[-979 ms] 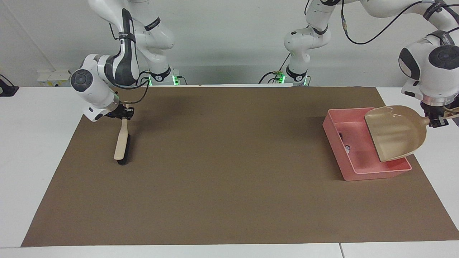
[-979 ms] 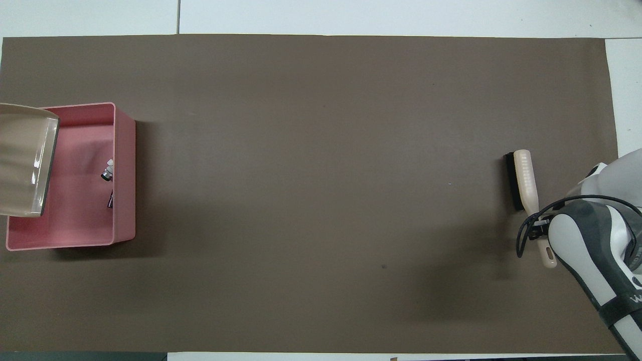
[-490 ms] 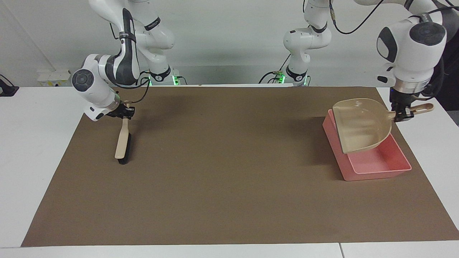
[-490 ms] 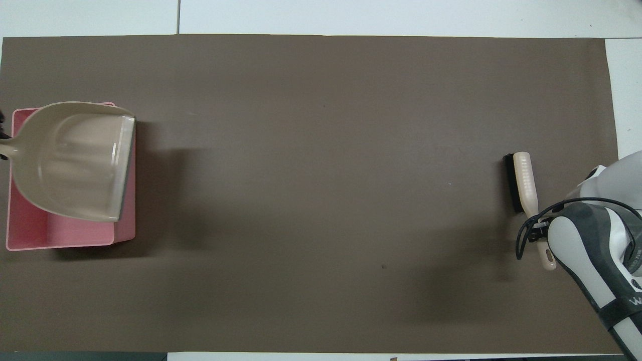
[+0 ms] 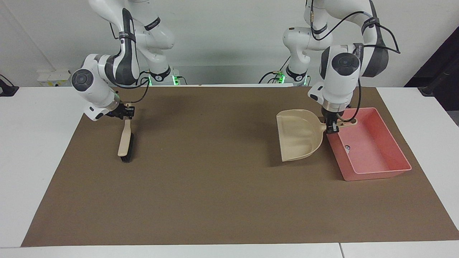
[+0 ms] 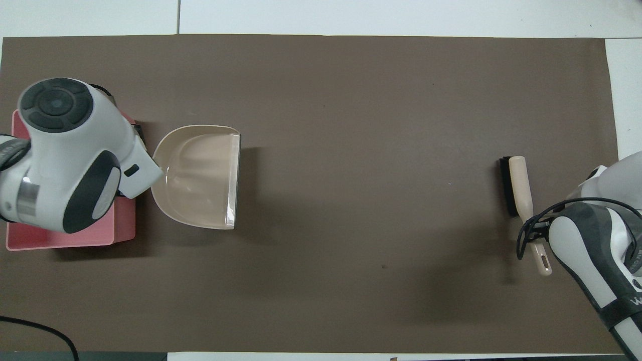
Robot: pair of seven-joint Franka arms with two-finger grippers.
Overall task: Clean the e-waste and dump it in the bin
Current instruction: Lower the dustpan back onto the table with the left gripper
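Right arm's end of the table first: right gripper point(image 5: 123, 115) opening to let go of the handle of the beige hand brush with black bristles point(image 5: 124, 143). Bristle end down on the brown paper mat point(image 5: 215, 186), handle tilted up. Letting go now.

Mid-table, toward the left arm's end: empty beige plastic dustpan point(image 5: 297, 134), mouth toward the table middle, just beside the bin. Can't tell whether touching the mat or just above it.

Left gripper point(image 5: 331, 127) shut on the dustpan handle, over the wall of the shallow pink plastic bin point(image 5: 373, 173) at its corner nearer the robots.

E-waste: one tiny whitish-grey bit point(image 5: 347, 147) on the bin floor. Dark block not visible, probably hidden under the left arm.

Looks like dumping done, pan set-down in hand. For a clean finish:
- lower straight and level, lip and heel down together
- keep the handle off the bin wall to avoid nudging the bin
- release only once flat and settled
- lift clear vertically, no drag on the handle
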